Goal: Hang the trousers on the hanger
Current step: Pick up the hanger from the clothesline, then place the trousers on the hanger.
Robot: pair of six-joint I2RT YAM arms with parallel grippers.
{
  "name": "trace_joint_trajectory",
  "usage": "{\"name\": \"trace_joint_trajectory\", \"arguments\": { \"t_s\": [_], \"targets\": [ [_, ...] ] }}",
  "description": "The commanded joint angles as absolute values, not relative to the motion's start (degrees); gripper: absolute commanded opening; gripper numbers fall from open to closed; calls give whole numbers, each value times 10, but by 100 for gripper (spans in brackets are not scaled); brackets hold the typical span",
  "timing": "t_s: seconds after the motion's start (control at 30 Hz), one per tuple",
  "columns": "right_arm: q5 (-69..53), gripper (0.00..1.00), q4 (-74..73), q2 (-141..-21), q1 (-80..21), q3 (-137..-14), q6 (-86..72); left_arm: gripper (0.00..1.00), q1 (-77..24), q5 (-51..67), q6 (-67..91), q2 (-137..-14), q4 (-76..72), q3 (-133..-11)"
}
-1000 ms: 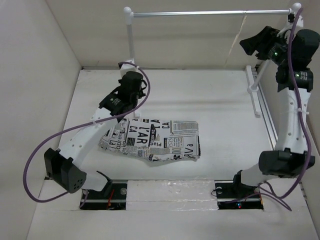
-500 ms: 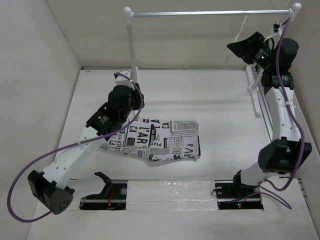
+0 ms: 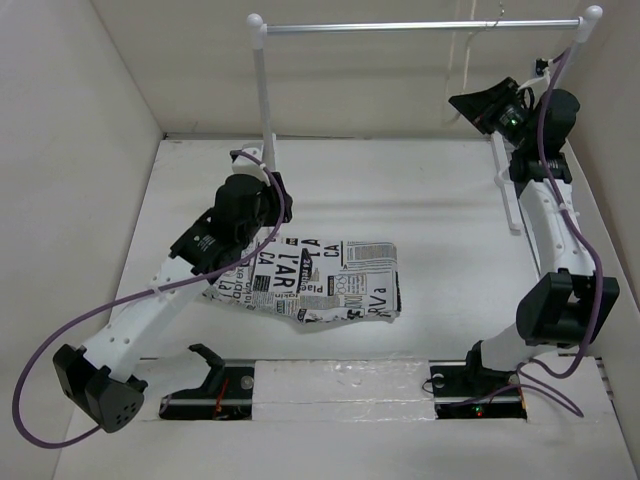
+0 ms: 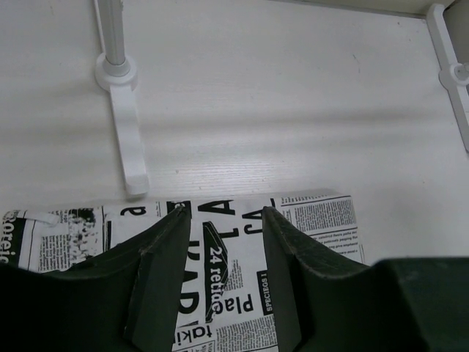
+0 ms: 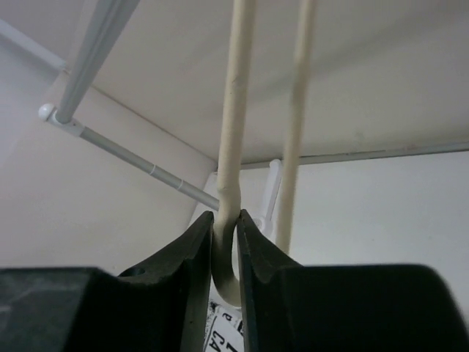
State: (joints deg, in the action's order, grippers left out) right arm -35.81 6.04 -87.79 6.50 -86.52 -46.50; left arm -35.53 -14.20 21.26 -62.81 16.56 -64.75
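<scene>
On the table, near its middle, the trousers [image 3: 322,280] are laid folded and flat, their long axis running left to right. Directly above their far left edge the left gripper [image 4: 223,214] is poised, its jaws held apart with printed cloth seen between them and nothing gripped. The hanger [image 5: 236,88] is found well apart from the cloth, up at the far right under the bar of the clothes rail [image 3: 420,25], where the right gripper [image 5: 226,220] is clamped on 1 of its slim cream rods at the lower bend; a 2nd rod is seen just beside it. The coming move is judged to turn on this gap: the trousers lie low, to the left and nearer than the held hanger, so cloth and hanger must be brought together, and the left arm is the nearer to the cloth. The rail's left post and its white foot [image 4: 128,139] stand just beyond the trousers' far edge, and a raised leg could be caught there.
</scene>
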Motion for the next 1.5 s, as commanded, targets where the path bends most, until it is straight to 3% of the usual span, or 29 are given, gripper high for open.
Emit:
{"name": "trace_joint_trajectory", "arguments": {
  "t_s": [0.0, 0.2, 0.47, 0.83, 0.93, 1.1, 1.47],
  "targets": [
    [-360, 20, 118, -849, 55, -878, -459, 40, -354, -131, 222, -613, 160, -645],
    [-363, 13, 59, -831, 55, -901, -422, 36, -354, -105, 223, -632, 168, -694],
    [-297, 0, -101, -783, 44, -896, -305, 42, -354, -5, 215, -714, 187, -840],
    [-149, 0, -286, -754, 10, -919, -130, 46, -354, 111, 233, -816, 197, -975],
    [-108, 0, -316, -723, -5, -879, -85, 47, -373, 131, 252, -842, 180, -988],
    [-42, 0, -345, -654, -26, -774, -38, 47, -506, 51, 252, -947, 199, -1071],
    [18, 0, -345, -505, -90, -502, -25, 48, -530, 164, 440, -1098, 42, -1033]
  ]
}}
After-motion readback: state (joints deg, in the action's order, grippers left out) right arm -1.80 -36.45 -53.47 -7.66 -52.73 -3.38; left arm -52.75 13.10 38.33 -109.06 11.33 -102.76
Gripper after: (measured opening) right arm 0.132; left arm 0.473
